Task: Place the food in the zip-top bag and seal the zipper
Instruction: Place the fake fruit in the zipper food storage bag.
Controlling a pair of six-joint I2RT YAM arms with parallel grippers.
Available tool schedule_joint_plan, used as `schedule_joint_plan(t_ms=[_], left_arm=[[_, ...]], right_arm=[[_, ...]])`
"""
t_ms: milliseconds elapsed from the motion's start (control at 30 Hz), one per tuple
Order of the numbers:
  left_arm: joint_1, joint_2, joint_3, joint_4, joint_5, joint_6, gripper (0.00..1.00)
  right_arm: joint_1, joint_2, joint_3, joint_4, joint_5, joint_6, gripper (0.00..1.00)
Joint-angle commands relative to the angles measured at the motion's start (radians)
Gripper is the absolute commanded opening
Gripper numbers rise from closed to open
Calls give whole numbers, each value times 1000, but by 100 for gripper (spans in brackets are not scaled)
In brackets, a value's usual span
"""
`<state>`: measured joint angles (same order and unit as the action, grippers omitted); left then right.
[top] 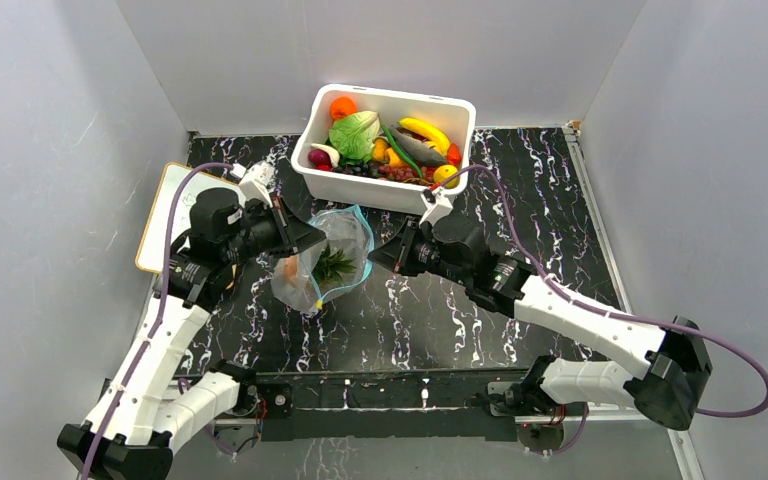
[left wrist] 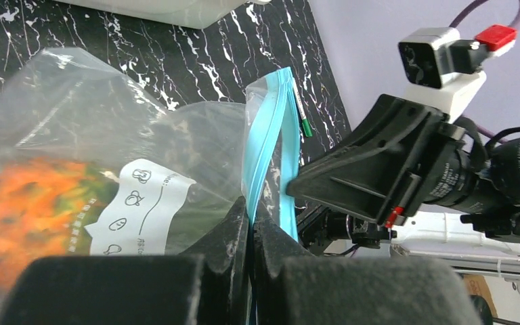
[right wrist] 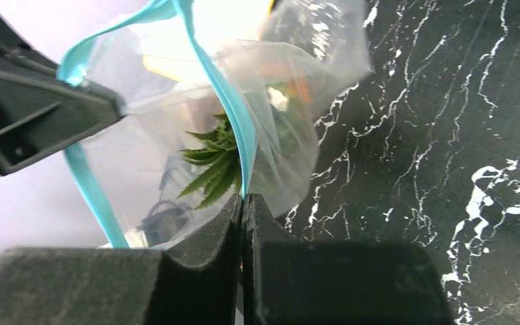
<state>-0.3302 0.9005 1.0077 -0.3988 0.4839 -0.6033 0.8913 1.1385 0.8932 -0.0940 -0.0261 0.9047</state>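
The clear zip-top bag (top: pixel 328 262) hangs between my two grippers over the black marbled table. Its mouth gapes, edged by the teal-blue zipper (left wrist: pixel 264 145). Inside sits food: an orange pineapple (left wrist: pixel 24 206) with a green crown (right wrist: pixel 211 162). My left gripper (left wrist: pixel 250 210) is shut on one side of the zipper strip. My right gripper (right wrist: pixel 243 198) is shut on the opposite side of the strip (right wrist: pixel 233 115). In the top view the left gripper (top: pixel 305 240) is at the bag's left, the right gripper (top: pixel 380 258) at its right.
A white tub (top: pixel 385 190) behind the bag holds more toy food: cabbage (top: pixel 355 135), banana (top: pixel 426 132), orange (top: pixel 343 107). A pale board (top: pixel 165 215) lies at the left table edge. Grey walls enclose the table.
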Motion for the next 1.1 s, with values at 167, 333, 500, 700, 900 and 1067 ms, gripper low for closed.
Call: schedule_joint_plan(t_ms=[167,333,500,700,900,1067], left_arm=[[-3,-26,37,-67,-81,158,8],[-3,27,32,-114,-69,273,26],[-4,70,81,-213,-42,339,48],[-6,60,78,-86,81,390,70],[-83,148,131,-108,-66,444,68],[-118,177,89,-80,-95,438,64]], right_arm=[[5,12,-21,122,31,-24,0],[4,27,-57,155,66,-9,0],[3,27,-73,154,76,17,0],[5,48,-56,184,48,48,0],[4,45,-48,174,40,48,0],[4,54,-51,171,55,36,0]])
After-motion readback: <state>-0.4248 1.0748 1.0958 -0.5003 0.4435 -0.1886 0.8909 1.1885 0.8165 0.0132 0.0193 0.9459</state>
